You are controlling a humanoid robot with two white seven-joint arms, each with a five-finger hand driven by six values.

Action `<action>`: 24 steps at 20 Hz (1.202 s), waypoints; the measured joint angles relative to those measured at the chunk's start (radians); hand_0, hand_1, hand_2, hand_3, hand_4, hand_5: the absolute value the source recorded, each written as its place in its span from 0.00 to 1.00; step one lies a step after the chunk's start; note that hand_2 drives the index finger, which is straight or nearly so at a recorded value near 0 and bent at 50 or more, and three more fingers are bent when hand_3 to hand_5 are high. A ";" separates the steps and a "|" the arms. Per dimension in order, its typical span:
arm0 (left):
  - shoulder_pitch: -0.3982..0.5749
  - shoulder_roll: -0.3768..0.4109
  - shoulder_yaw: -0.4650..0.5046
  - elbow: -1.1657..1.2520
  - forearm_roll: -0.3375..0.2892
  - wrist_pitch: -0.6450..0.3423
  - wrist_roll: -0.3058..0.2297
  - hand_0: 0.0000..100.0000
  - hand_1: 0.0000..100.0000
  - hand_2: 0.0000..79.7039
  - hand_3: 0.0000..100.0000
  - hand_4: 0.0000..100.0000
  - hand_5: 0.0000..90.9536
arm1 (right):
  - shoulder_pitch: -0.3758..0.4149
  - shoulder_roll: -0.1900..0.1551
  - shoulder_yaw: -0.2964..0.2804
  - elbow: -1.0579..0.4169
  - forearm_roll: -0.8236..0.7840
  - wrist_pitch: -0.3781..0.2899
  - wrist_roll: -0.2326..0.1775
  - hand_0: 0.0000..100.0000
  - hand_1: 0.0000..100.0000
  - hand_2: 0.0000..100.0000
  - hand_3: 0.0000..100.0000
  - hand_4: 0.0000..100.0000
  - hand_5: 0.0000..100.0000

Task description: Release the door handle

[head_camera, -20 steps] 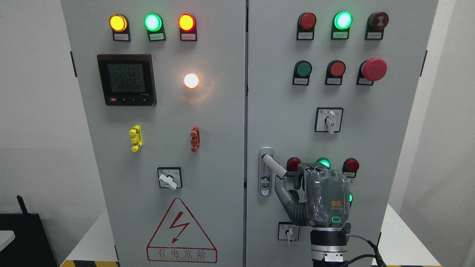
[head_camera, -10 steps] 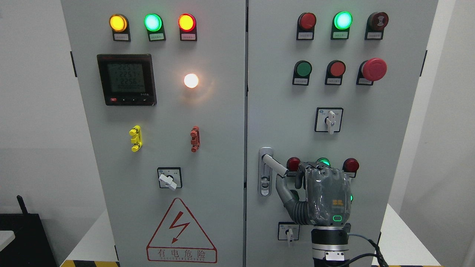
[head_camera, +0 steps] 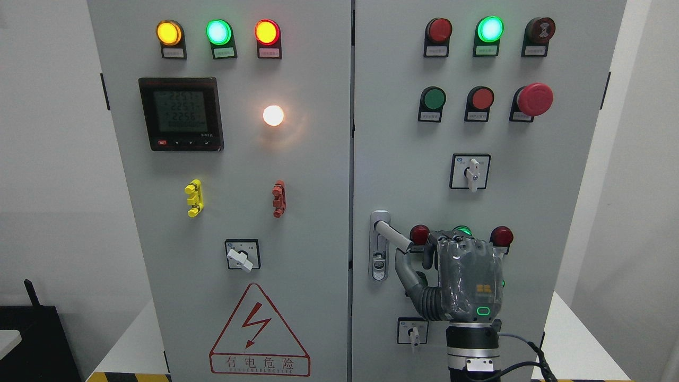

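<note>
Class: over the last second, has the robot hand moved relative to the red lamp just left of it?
Yes, slightly. The right robot hand has drifted rightward and a little up, away from the red lamp, its thumb still near the door handle.

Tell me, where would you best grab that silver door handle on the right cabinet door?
Probably its free end. The door handle pivots at the top of its silver lock plate and sticks out down to the right, so a hand coming from the lower right, like the right hand, can wrap that tip for leverage.
</note>
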 measured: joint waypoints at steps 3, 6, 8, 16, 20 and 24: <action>0.000 0.000 0.000 0.000 0.000 0.000 0.000 0.12 0.39 0.00 0.00 0.00 0.00 | 0.000 0.000 -0.001 -0.002 0.000 0.000 0.001 0.42 0.57 0.88 1.00 0.92 0.98; 0.000 0.000 0.000 0.000 0.000 0.000 0.000 0.12 0.39 0.00 0.00 0.00 0.00 | 0.000 -0.001 -0.002 -0.003 0.000 0.000 0.001 0.42 0.57 0.88 1.00 0.92 0.98; 0.000 0.000 0.000 0.000 0.000 0.000 0.000 0.12 0.39 0.00 0.00 0.00 0.00 | -0.001 -0.002 -0.002 -0.004 0.000 0.000 0.001 0.42 0.57 0.88 1.00 0.92 0.98; 0.000 0.000 0.000 0.000 0.000 0.000 0.000 0.12 0.39 0.00 0.00 0.00 0.00 | -0.001 -0.008 -0.003 -0.010 0.000 0.000 0.005 0.42 0.57 0.88 1.00 0.92 0.99; 0.000 0.000 0.000 0.000 0.000 0.000 0.000 0.12 0.39 0.00 0.00 0.00 0.00 | -0.001 -0.010 -0.004 -0.013 0.000 0.000 0.005 0.42 0.56 0.88 1.00 0.93 0.99; 0.000 0.000 0.000 0.000 0.000 0.000 0.000 0.12 0.39 0.00 0.00 0.00 0.00 | -0.001 -0.012 -0.004 -0.016 -0.001 0.000 0.003 0.42 0.56 0.88 1.00 0.93 0.99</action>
